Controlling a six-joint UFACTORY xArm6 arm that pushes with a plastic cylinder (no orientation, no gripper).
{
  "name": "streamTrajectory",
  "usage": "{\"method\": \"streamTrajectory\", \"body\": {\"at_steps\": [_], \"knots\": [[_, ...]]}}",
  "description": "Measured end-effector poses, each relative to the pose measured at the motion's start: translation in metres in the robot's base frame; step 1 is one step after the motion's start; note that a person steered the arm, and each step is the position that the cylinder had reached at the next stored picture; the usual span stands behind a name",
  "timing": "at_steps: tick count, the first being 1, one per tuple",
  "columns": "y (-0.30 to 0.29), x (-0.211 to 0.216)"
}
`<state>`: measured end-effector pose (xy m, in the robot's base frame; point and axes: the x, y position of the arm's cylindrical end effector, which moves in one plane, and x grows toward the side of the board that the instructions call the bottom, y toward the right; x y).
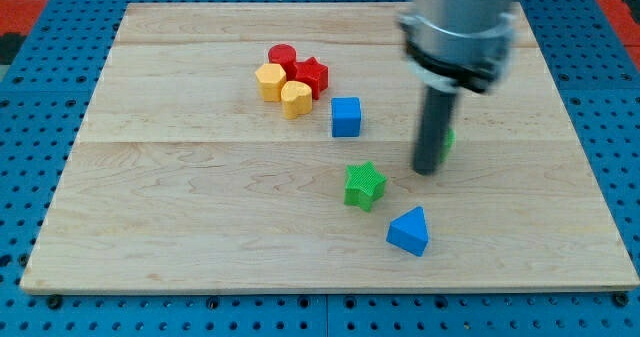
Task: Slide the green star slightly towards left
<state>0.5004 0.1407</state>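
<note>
The green star (364, 185) lies on the wooden board (200, 217), a little right of the middle. My tip (428, 170) is down on the board, to the right of the star and slightly higher in the view, a short gap away from it. A second green block (449, 137) peeks out from behind the rod; its shape is hidden.
A blue cube (346, 116) sits above the star. A blue triangle (409, 230) lies below and right of it. A cluster toward the view's top holds a red cylinder (282, 56), a red star (311, 75), a yellow hexagon (270, 80) and a yellow heart (295, 98).
</note>
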Motion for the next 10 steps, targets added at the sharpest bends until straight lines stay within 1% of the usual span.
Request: {"method": "streamTrajectory", "body": {"at_steps": [1,2,3,4,5,6,7,8,9,10], "knots": [[0.037,-0.011],[-0.013,-0.053],[-0.081,-0.088],[-0.050,-0.065],[0.005,0.006],[0.030,0.081],[-0.056,0.112],[-0.045,0.078],[0.020,0.059],[-0.008,0.045]]}}
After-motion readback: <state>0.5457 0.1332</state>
